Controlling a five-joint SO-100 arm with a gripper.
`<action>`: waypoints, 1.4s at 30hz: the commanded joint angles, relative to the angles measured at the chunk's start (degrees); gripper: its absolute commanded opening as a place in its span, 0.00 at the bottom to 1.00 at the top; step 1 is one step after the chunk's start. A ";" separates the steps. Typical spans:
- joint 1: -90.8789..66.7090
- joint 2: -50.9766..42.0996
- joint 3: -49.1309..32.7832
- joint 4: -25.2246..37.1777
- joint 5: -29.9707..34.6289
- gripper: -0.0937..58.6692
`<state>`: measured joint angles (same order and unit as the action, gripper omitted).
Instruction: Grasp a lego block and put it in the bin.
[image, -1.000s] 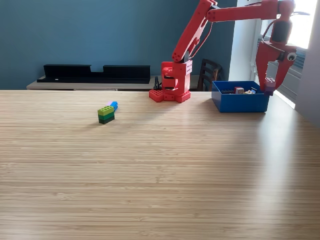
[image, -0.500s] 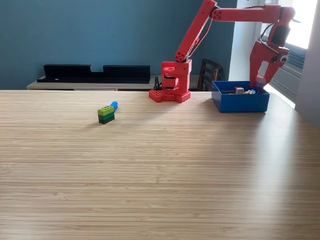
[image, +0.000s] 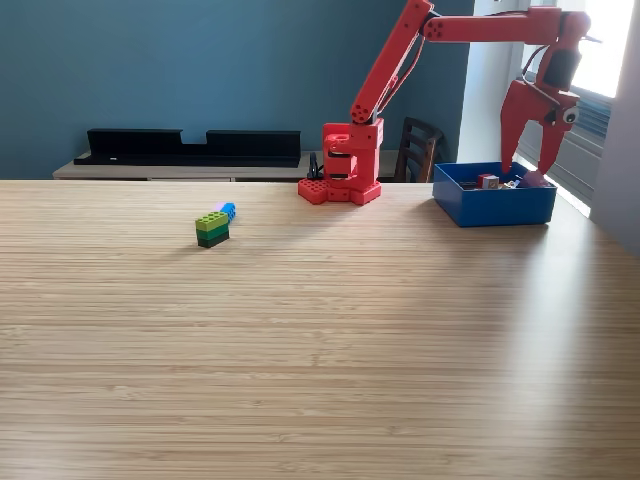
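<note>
1. Writing: none readable.
2. Tool (image: 529, 160): jaws spread apart, gripping nothing, above the bin (image: 494, 205) at the exterior view's right.
3. Green lego block (image: 212, 228): on the worktop (image: 320, 340), well apart.

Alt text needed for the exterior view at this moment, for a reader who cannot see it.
A red robot arm reaches to the exterior view's right, its open gripper empty just above a blue bin holding a few lego blocks. On the wooden table, a green lego block and a small blue block wait at left.
</note>
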<state>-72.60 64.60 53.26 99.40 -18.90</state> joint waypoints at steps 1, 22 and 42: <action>2.46 4.39 -12.57 3.08 -0.18 0.21; 51.24 15.29 -7.47 0.79 19.95 0.00; 66.97 15.12 -8.61 -3.16 25.49 0.00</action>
<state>-5.98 73.92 46.32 97.47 6.33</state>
